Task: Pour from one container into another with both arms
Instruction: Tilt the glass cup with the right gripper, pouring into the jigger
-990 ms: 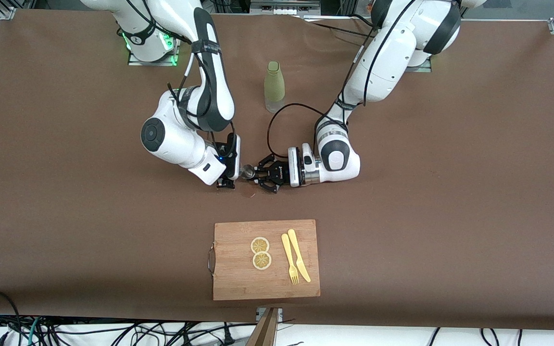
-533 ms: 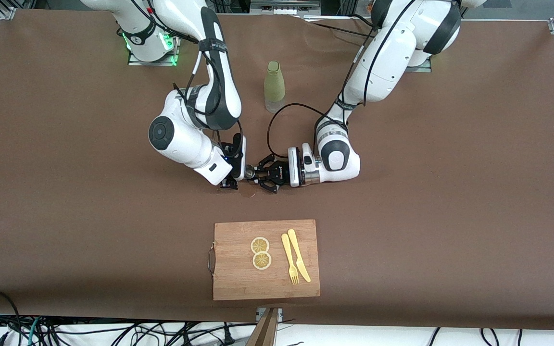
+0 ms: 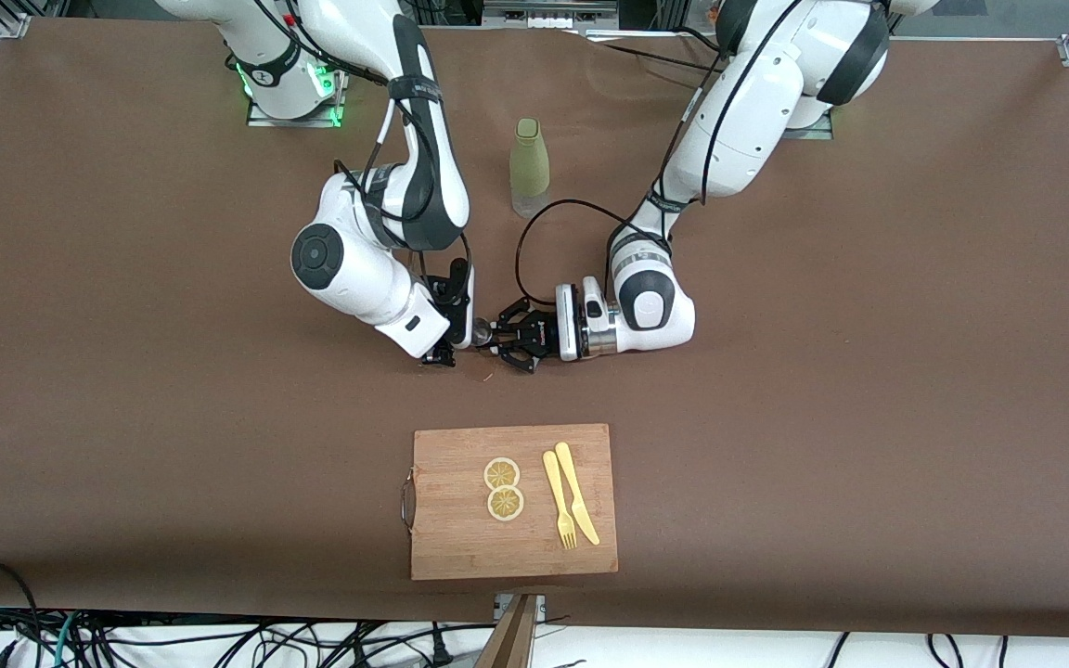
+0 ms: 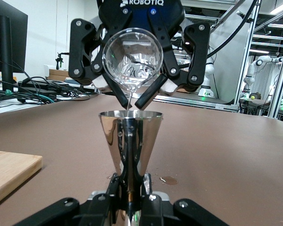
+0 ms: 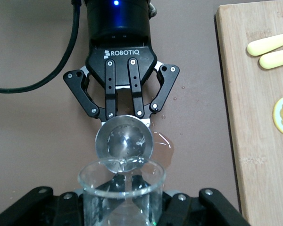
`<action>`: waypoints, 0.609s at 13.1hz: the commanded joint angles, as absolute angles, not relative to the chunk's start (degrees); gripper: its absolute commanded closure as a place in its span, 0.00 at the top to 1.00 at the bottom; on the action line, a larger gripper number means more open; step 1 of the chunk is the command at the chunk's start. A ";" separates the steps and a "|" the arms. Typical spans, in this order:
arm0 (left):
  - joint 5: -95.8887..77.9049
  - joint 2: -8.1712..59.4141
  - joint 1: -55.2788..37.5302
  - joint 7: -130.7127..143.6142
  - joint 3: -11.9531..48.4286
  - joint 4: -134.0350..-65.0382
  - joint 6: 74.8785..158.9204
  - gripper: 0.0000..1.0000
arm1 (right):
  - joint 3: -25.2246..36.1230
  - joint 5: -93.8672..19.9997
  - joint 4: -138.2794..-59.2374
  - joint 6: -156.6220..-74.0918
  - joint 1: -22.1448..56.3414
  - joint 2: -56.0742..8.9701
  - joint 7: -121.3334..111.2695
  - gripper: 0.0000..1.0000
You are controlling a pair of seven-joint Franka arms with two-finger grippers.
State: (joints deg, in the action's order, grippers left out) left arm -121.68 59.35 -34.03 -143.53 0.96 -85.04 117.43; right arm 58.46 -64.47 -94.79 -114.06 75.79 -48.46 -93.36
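Left wrist view: you're watching a thin stream falling from the tumbler [image 4: 130, 60] into the jigger [image 4: 130, 133].
Left gripper [image 3: 495, 340]: it's clenching the jigger's waist, upright, low over mid-table between board and bottle.
Right gripper [image 4: 132, 92]: it's grasping the tipped tumbler above the jigger's mouth.
Tip: you're wanting its lip centred; a spill [image 5: 161, 143] is already wetting the table.
Change: the right arm's elbow is shifting toward the jigger.

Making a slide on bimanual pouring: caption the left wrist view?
Right gripper tips the glass tumbler, trickling liquid into the steel jigger held by the left gripper.
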 commanded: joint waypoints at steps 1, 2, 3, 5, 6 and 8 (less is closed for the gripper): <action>-123.66 60.03 -34.63 -145.46 0.97 -82.80 119.09 0.00 | 60.03 -64.16 -94.22 -113.03 76.64 -48.61 -92.55 0.07; -123.66 60.03 -34.63 -145.46 0.97 -82.79 119.09 0.00 | 60.64 -64.42 -94.22 -111.98 76.73 -48.52 -91.94 0.07; -123.66 60.03 -34.72 -145.46 0.97 -82.79 119.09 0.00 | 61.17 -65.47 -94.22 -109.71 76.90 -48.43 -91.24 0.07; -123.66 60.03 -34.80 -145.46 0.97 -82.79 119.09 0.00 | 63.01 -68.36 -94.13 -105.49 77.17 -48.43 -92.01 0.07; -123.58 60.12 -34.80 -145.46 0.97 -82.79 119.09 0.00 | 63.80 -69.07 -94.13 -104.16 77.08 -48.34 -92.11 0.07; -123.58 59.94 -34.72 -145.46 0.97 -82.79 119.00 0.00 | 64.86 -69.87 -93.78 -101.88 77.08 -48.08 -91.93 0.07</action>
